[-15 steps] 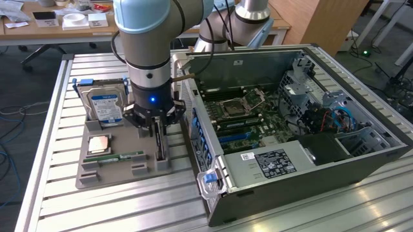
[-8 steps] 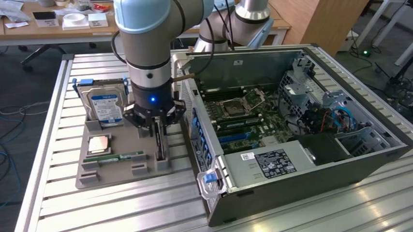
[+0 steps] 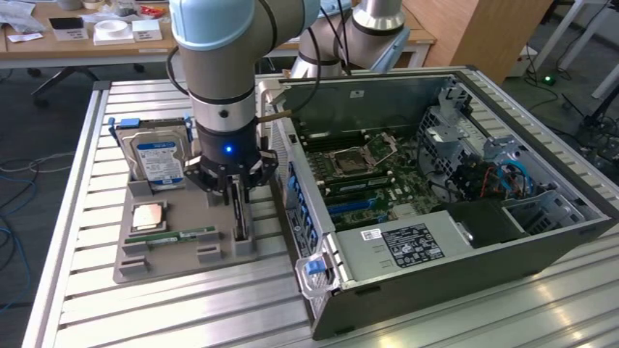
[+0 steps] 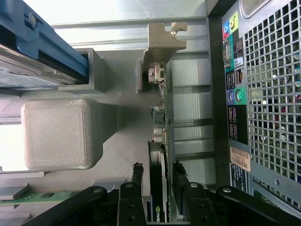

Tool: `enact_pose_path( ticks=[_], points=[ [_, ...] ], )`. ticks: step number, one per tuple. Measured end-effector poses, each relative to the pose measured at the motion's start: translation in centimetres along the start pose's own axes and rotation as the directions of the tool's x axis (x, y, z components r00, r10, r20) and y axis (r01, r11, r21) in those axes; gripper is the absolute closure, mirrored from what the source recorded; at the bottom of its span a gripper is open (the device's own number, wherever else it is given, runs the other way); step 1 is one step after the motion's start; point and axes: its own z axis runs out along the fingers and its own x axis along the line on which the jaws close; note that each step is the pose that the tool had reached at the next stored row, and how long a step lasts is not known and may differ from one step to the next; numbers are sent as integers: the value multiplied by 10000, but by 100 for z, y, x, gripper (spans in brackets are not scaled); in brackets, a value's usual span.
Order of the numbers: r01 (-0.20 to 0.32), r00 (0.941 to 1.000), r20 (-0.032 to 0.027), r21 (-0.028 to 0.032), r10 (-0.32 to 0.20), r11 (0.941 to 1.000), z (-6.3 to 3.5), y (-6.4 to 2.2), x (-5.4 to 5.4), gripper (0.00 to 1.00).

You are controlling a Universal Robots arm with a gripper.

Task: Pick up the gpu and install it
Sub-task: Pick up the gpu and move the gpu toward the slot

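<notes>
gpu [image 3: 241, 221] stands on its long edge in a slot of the grey holder tray [image 3: 184, 255], at the side of the tray nearest to the computer case [image 3: 435, 286]. I see the counter [image 3: 145, 315] of aluminium slats carrying everything. The open case takes the half of the counter toward the exterior view's right edge, and the tray lies just beside it, toward the exterior view's left edge. My arm [image 3: 222, 72] comes down straight over the tray. A hard drive [image 3: 159, 159] stands upright at the tray's far edge, well apart from the card.

The claw [image 3: 235, 196] is directly above the card and reaches down over it. In the wrist view the claw [image 4: 157, 165] is partly open, with one finger on each side of the gpu [image 4: 162, 117]. Its fingers [image 4: 136, 176] are very near the card, but I still see a thin gap on both sides. The card's silver bracket [image 4: 162, 42] is at the end away from the claw. A green memory stick [image 3: 174, 236] lies flat near the tray's front edge.
</notes>
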Motion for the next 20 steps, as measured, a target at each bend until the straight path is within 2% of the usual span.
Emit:
enact_pose_path(
  ticks=[16,18,20],
  points=[
    [2,10000,0,1,-2,10000,0,0,-1,61],
    [1,10000,1,0,-1,10000,0,0,-1,63],
    [2,10000,-1,1,-2,10000,0,0,-1,74]
  ],
)
